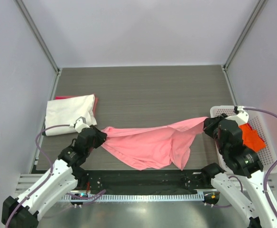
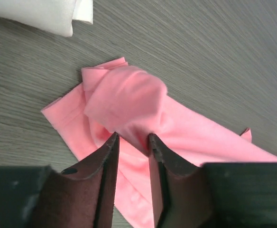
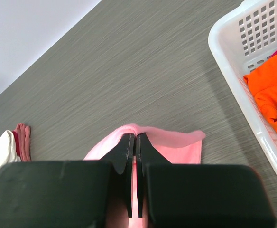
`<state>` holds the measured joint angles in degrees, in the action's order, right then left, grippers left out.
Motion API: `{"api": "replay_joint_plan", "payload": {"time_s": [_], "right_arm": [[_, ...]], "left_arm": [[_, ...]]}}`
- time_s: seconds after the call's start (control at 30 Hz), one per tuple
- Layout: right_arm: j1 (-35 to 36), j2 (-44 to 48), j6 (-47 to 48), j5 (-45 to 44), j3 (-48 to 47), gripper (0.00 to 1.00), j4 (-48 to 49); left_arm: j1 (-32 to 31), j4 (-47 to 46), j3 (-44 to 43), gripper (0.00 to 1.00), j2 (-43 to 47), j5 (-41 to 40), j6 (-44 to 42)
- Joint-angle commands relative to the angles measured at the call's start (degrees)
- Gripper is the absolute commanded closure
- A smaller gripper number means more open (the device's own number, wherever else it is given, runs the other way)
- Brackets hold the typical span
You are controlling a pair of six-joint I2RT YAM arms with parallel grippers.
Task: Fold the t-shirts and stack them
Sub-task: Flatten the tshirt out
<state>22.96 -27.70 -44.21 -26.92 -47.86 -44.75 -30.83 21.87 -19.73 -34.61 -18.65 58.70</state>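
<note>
The soft pink t-shirt (image 1: 148,142) lies rumpled across the grey wood-grain table (image 1: 143,90), stretched between both arms: left gripper (image 2: 132,140) is opening around a bunched end, right gripper (image 3: 133,140) clamps the other. Folded cream-white t-shirt (image 1: 69,113) rests far left; orange t-shirt (image 1: 252,135) in the white mesh basket (image 1: 224,111)

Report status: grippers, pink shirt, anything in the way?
Both at pink t-shirt: left gripper opening around one end, right gripper shut on the other. Shirt spread between them, rumpled, unfolded. Folded white shirt left, basket right, both apart from it.
</note>
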Motion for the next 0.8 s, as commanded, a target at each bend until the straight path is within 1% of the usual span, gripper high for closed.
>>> {"api": "replay_joint_plan", "payload": {"time_s": [0.0,0.03,0.1,0.2,0.33,0.47,0.5,0.53,0.77], "right_arm": [[-0.28,1.16,-1.50,-1.74,0.39,0.99,3.88],[-0.28,1.42,-1.58,-1.56,0.92,0.99,3.80],[-0.28,1.86,-1.59,-1.21,1.36,0.99,3.80],[-0.37,2.04,-1.50,-0.86,1.89,0.99,3.88],[-0.28,2.13,-0.97,-1.12,2.15,0.99,3.80],[-0.28,2.04,-0.44,-1.38,2.42,0.99,3.80],[-0.28,1.95,-0.36,-1.21,2.42,0.99,3.88],[-0.28,2.04,-0.27,-1.21,2.59,0.99,3.88],[-0.28,2.13,-0.36,-1.03,3.03,0.99,4.15]], "left_arm": [[0.24,-7.18,2.40,0.47,-1.68,-2.00,2.38],[0.24,-8.23,2.93,0.40,-1.86,-1.56,2.82],[0.33,-10.52,3.82,0.33,-2.30,-1.47,3.53],[0.33,-11.85,3.73,0.30,-3.09,-2.17,3.62],[0.33,-13.69,3.38,0.30,-4.50,-2.79,4.14],[0.42,-12.99,1.54,0.35,-5.81,-4.20,3.53],[0.33,-13.08,1.18,0.39,-6.17,-4.02,3.44],[0.42,-13.17,0.57,0.41,-6.69,-3.76,3.53],[0.42,-15.44,-2.42,0.47,-14.68,-1.65,3.09]]}}
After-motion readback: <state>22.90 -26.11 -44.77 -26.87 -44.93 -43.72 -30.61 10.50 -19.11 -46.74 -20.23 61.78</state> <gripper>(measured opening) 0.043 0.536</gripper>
